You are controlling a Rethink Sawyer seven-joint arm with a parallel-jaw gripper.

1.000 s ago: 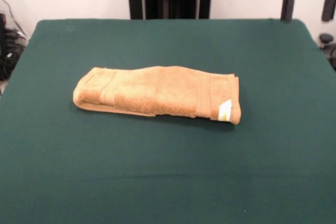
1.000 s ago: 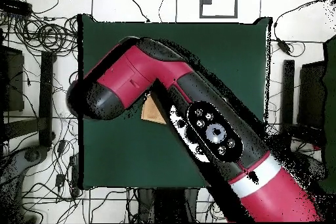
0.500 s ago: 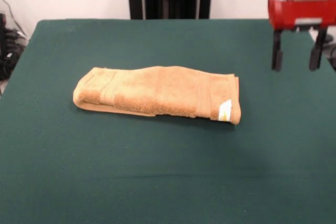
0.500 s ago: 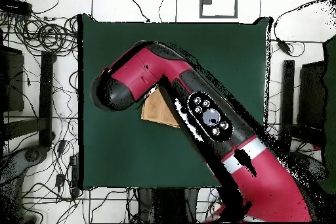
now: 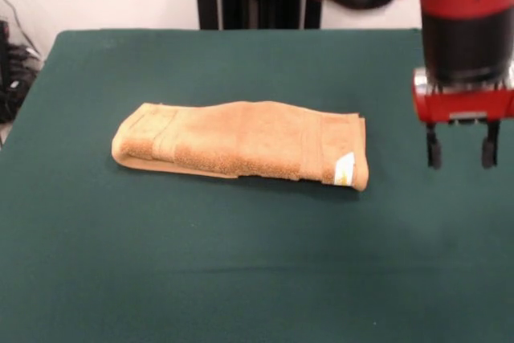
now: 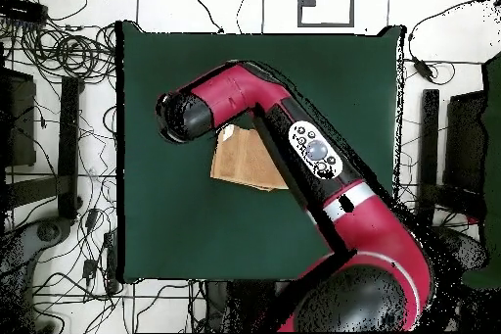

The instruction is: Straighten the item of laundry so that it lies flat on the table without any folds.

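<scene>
Change: since half a second ago the gripper (image 5: 460, 150) has dropped lower in the front view and now hangs beside the towel's tagged end; the towel itself has not shifted.
Gripper: two thin black fingers (image 5: 434, 152) point straight down from a red block, spread apart with bare felt showing between them, holding nothing and clear of the cloth.
Arm: the red and black arm (image 6: 294, 144) reaches across the table from the robot's edge; from overhead its rounded black end sits beside one end of the towel.
Towel position: the towel (image 5: 241, 147) lies near the middle of the table, well away from all four edges, its long side roughly parallel to the robot's edge.
Towel look: orange-tan, folded into a long thick bundle, layers stacked, rounded folds at both ends, a thin lower layer peeking out along the camera-side edge.
Towel texture: looped terry pile, with flatter woven bands crossing near each end.
Tag: a small white care tag (image 5: 344, 169) sits at the end nearest the gripper.
Table: the table (image 5: 241, 279) is a broad rectangle in dark green matte felt-like fabric.
</scene>
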